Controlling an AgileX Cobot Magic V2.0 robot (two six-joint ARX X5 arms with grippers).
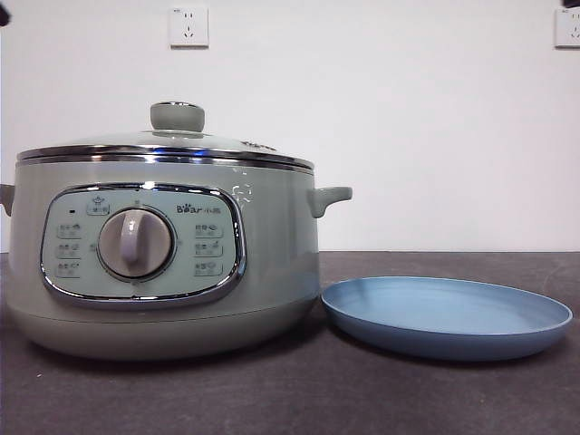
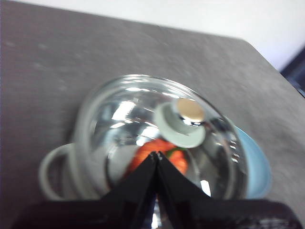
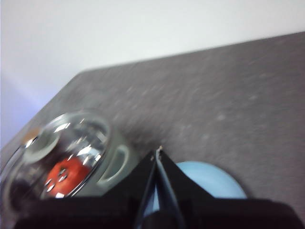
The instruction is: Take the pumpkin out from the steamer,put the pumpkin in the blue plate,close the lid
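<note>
The steamer [image 1: 163,263] stood at the left of the frame on the table [image 1: 290,399], with the lid [image 1: 172,145] seated on it. The pumpkin [image 2: 159,155] lay inside. The plate [image 1: 447,317] sat lower right, just beside the steamer.

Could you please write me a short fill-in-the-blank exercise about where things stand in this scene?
1. The lid sits ____ the steamer.
2. Through the glass, the pumpkin is seen ____ the steamer.
3. The blue plate holds ____.
4. The left tool, above the lid, has its jaws ____.

Missing words: on; inside; nothing; shut
</note>
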